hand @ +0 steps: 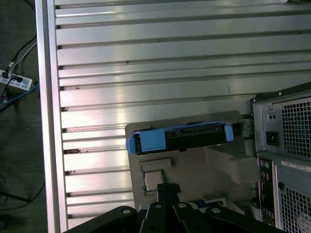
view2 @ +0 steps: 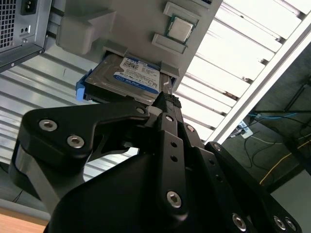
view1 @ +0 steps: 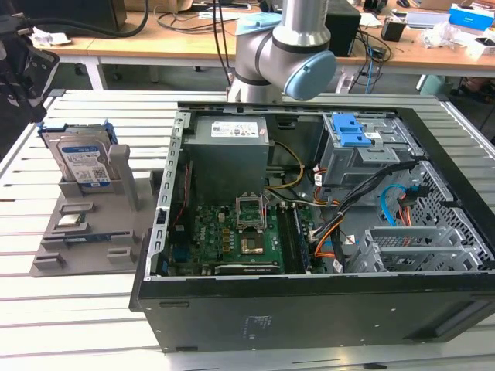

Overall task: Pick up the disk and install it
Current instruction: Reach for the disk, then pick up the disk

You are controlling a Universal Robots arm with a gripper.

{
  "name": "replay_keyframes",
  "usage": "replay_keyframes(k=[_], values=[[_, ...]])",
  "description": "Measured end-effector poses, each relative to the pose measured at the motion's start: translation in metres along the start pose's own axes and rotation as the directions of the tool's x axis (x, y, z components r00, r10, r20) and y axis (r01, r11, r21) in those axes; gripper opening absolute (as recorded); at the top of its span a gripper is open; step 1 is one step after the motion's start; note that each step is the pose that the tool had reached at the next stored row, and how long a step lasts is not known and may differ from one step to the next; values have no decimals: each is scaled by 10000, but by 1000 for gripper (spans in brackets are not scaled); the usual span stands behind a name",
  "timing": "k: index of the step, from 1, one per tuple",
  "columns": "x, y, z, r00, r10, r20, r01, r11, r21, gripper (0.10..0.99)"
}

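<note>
Disk point(view1: 81, 158) is standing on edge outside the machine, so nothing of the task is looking done. On the slatted table point(view1: 77, 309) the open computer case point(view1: 309, 309) is lying with its grey cage point(view1: 363, 151) and blue latch waiting. Beside the case, at the exterior view's left, the grey holder point(view1: 128, 185) is keeping the drive in a slot. The gripper point(hand: 167, 188) is hovering near the holder, touching nothing, jaws seemingly pressed together. Pickup and installing are both remaining.
</note>
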State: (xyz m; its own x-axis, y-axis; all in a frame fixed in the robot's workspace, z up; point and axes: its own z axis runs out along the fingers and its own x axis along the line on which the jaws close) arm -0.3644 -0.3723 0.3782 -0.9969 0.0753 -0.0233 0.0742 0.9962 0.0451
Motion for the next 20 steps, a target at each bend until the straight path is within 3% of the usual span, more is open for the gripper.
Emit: replay_keyframes(k=[7, 11, 13, 15, 20], values=[[0, 0, 1, 10000, -6, 0, 6, 10000, 1, 106], [0, 1, 1, 9984, -556, -25, 556, 9984, -14, 106], [0, 1, 1, 9952, -977, -43, 977, 9952, -25, 106], [0, 0, 1, 9866, -1632, -70, 1632, 9866, -44, 106], [0, 0, 1, 9690, -2468, -104, 2467, 9691, -71, 106]])
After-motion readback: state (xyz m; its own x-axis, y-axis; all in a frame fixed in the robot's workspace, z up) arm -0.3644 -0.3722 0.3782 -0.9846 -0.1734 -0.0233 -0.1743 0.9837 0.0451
